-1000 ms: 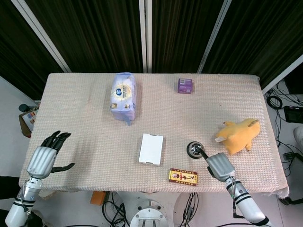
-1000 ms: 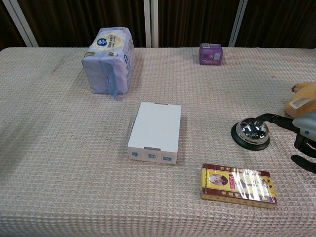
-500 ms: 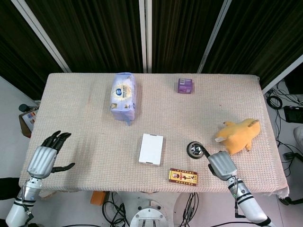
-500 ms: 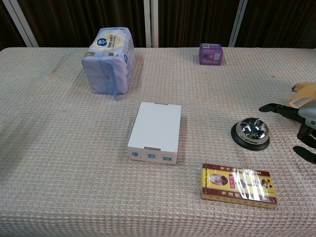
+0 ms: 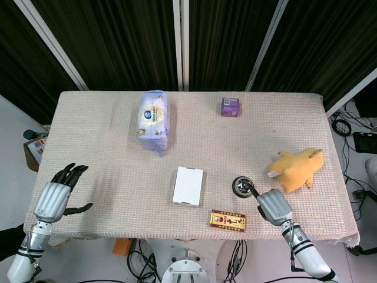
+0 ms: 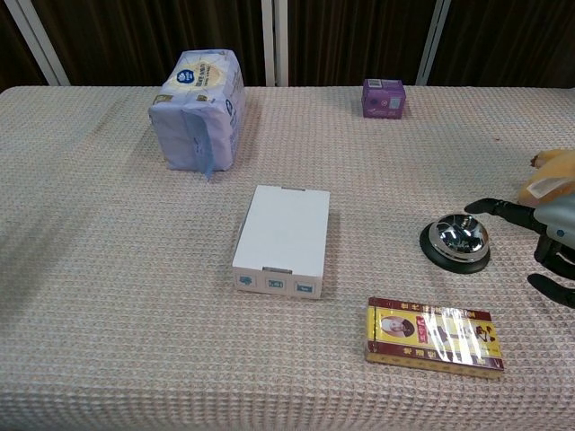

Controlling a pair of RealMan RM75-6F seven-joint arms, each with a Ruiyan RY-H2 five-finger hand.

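**Right hand poised beside the bell**

The right hand hovered near the table's front edge, grasping nothing, its fingers spread and reaching just over the rim of the silver bell. A red-and-gold box lay just beside it. The left hand hung released, fingers apart, at the front-left corner.

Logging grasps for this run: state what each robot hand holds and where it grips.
Nothing is held. The right robot hand hovers beside the round metal bell, fingers apart; the left robot hand is open, above the table's front-left corner.
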